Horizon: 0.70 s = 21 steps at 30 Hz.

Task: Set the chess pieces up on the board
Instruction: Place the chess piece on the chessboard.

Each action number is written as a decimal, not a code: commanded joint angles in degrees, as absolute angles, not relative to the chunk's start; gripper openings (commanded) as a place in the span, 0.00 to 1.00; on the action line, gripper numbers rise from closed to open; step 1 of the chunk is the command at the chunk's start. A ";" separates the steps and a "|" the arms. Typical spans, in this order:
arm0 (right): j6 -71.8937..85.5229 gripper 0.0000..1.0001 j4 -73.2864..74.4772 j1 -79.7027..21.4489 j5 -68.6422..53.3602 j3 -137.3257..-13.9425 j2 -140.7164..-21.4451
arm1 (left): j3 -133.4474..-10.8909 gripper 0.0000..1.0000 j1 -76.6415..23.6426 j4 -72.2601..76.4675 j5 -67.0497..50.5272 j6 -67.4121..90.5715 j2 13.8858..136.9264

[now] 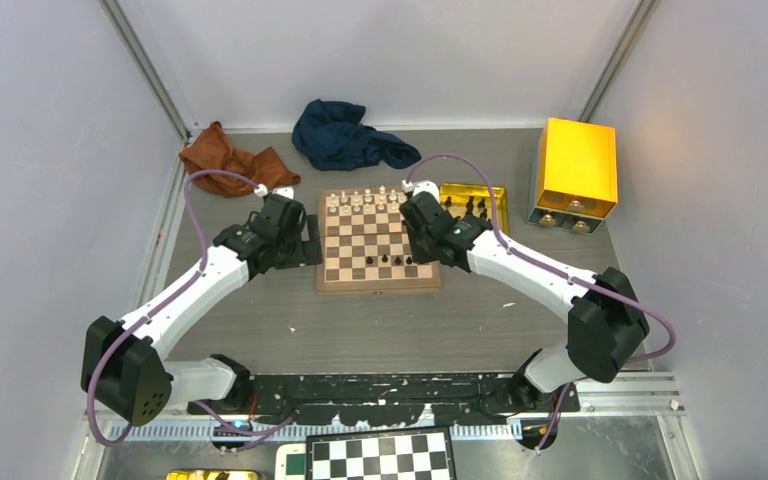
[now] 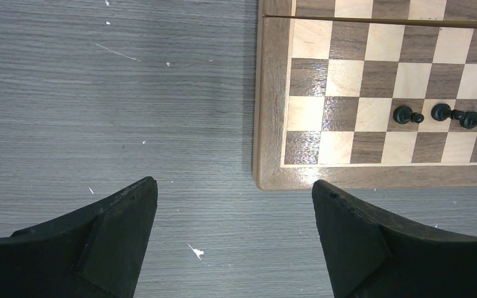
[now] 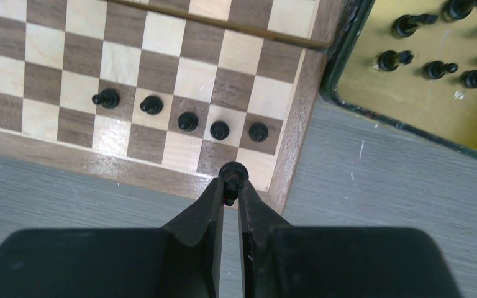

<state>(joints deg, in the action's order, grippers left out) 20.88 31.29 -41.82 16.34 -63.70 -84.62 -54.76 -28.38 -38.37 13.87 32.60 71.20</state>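
Top: wooden board mid-table, cream pieces along its far row, gold tray just right. Left wrist: left gripper wide open, empty, over table off the board's corner. Right wrist: right gripper pinches one black piece over the corner square; five black pieces stand in a row.

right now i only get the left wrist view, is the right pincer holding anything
Observer: Yes, the right pincer is shut on a black piece, above the board's near row by its right corner.
Operator: ok where are the spare ones
Observer: Several black pieces sit in a gold tray just right of the board.
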 commanded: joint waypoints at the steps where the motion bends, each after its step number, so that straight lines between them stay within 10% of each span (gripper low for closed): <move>1: 23.97 0.05 30.18 -44.05 18.54 -62.24 -82.01 | -54.67 0.95 -28.04 -36.30 13.46 33.29 69.26; 21: 24.04 0.05 23.41 -46.45 18.85 -58.12 -88.12 | -54.49 0.94 -28.04 -36.85 13.69 33.50 68.65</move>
<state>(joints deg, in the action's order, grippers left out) 24.14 27.07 -46.28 17.08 -58.52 -87.05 -54.54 -28.38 -38.39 13.78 32.99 70.61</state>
